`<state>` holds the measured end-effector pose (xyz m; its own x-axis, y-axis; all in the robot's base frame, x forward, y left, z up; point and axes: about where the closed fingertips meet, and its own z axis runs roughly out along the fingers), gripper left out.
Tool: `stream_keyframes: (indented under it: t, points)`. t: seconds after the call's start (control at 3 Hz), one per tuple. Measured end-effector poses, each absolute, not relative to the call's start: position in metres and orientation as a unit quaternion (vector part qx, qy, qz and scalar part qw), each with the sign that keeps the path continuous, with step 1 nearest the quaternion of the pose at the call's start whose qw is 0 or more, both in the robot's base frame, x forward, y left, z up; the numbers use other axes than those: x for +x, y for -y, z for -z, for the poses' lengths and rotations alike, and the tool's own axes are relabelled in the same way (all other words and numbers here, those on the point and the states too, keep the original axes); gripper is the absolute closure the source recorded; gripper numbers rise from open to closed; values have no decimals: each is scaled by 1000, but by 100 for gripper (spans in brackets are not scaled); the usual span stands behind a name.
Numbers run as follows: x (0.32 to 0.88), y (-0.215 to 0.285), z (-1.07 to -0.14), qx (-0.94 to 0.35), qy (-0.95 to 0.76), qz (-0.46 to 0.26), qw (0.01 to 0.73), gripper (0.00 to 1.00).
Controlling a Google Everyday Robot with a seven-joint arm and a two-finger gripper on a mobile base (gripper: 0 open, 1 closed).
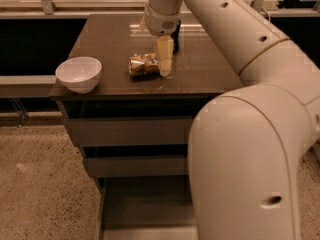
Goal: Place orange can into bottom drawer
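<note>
The orange can (141, 65) lies on its side on the brown cabinet top (200, 69), near the middle. My gripper (164, 64) hangs down from the wrist, with its tip right at the can's right end, close to or touching it. The bottom drawer (140, 204) is pulled out at floor level, and the part of its flat floor that shows is bare. My arm's large cream links fill the right foreground and hide the drawer's right side.
A white bowl (79, 74) sits at the front left corner of the cabinet top. A dark blue can (176, 36) stands behind the gripper, mostly hidden. The two upper drawers (125, 131) are slightly open. Speckled floor lies to the left.
</note>
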<state>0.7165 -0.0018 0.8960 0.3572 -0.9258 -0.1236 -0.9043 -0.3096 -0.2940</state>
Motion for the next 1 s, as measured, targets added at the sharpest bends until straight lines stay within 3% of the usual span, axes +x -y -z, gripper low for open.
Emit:
stream_keyframes:
  t: [0.33,1.0]
  points:
    - [731,-19,-855,-812,-567,5,138,14]
    - [736,-29,-829,-813,-568,-19,129,61]
